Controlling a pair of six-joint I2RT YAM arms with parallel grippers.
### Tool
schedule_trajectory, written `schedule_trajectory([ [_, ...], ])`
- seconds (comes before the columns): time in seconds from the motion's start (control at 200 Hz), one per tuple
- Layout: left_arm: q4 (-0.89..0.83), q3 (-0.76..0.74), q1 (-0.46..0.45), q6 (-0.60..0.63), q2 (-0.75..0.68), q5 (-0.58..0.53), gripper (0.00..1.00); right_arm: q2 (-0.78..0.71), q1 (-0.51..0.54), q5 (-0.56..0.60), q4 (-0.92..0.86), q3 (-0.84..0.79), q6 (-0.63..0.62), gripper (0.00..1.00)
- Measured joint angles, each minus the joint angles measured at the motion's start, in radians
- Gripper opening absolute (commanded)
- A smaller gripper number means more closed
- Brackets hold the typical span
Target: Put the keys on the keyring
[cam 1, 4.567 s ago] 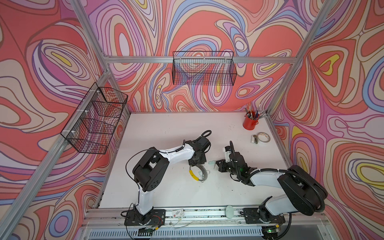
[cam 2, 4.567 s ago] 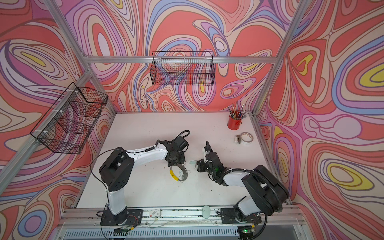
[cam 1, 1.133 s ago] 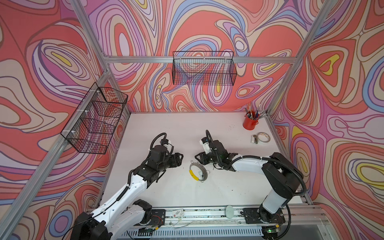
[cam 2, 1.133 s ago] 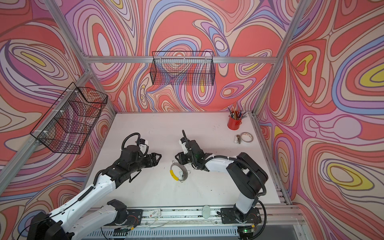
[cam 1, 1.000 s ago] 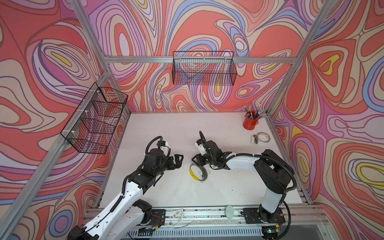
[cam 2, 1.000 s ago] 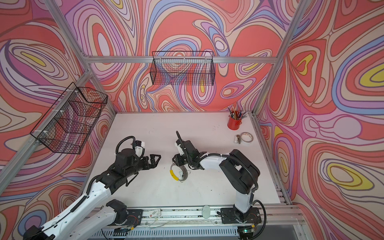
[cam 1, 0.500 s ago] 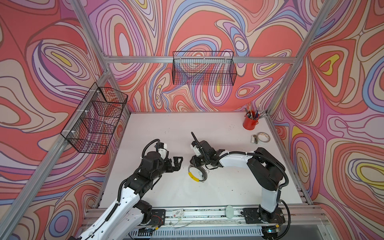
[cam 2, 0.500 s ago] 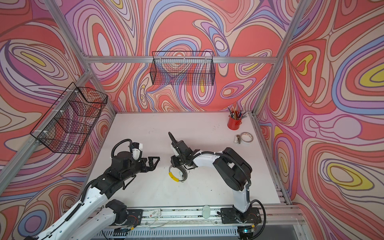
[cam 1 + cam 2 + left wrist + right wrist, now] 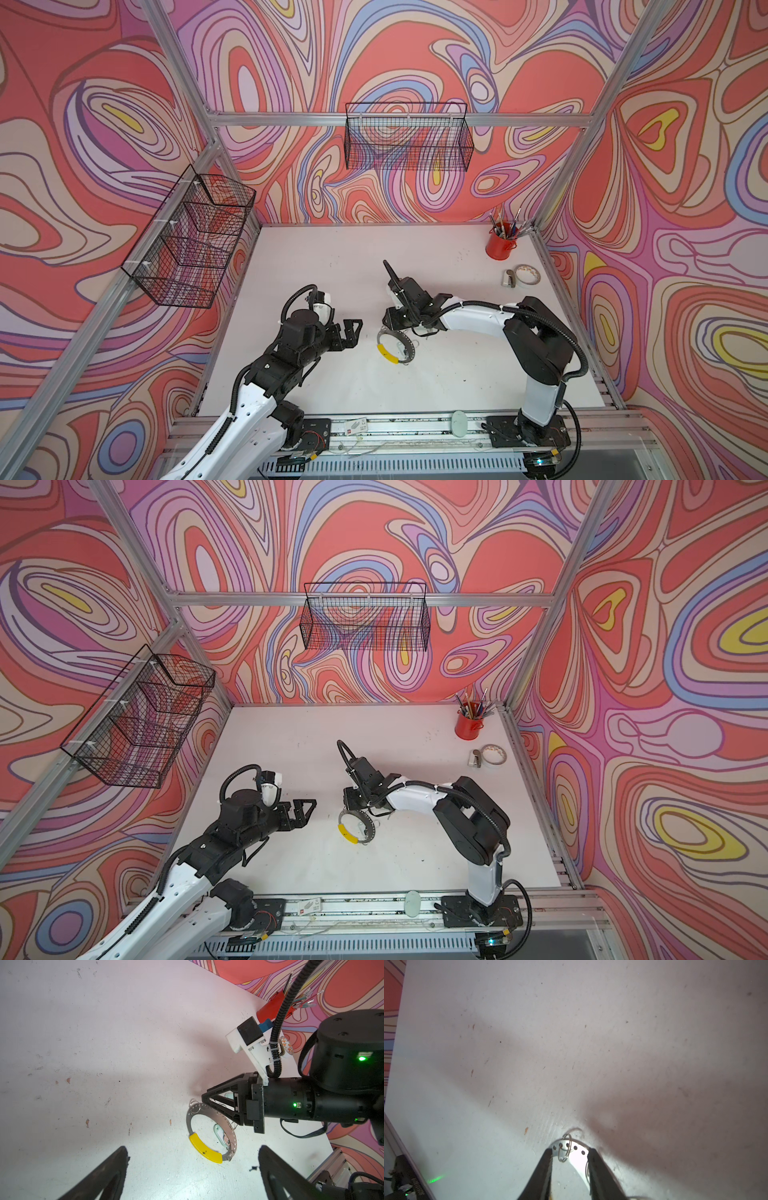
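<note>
The keyring (image 9: 405, 353) (image 9: 369, 831), a flat grey hoop with a yellow sleeve (image 9: 205, 1152), lies mid-table. One of the keys (image 9: 220, 1134), on a pale tag, lies inside the hoop and hangs from its rim. A second pale tag (image 9: 229, 1095) shows through the right fingers' frame; whether it is held I cannot tell. My right gripper (image 9: 390, 324) (image 9: 349, 803) (image 9: 570, 1150) rests on the hoop's far rim, jaws a little apart astride the band and a wire loop (image 9: 565, 1150). My left gripper (image 9: 353, 330) (image 9: 307, 810) (image 9: 193, 1152) hovers left of the hoop, wide open and empty.
A red cup of pens (image 9: 500, 247) (image 9: 469, 727) stands at the back right. A whitish tape roll (image 9: 527, 275) (image 9: 493, 755) lies in front of it near the right edge. Black wire baskets (image 9: 409, 141) (image 9: 187, 237) hang on the back and left walls.
My right gripper has slid left onto the hoop's far rim. The left arm has drawn back a little with its jaws still wide. The hoop has barely moved.
</note>
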Motion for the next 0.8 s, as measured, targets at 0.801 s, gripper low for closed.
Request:
schedule_trajectory([
  [0.801,-0.051,0.000,0.000,-0.002,-0.028,-0.016,1.00,0.084,0.064,0.044,-0.058,0.058,0.213,0.27],
])
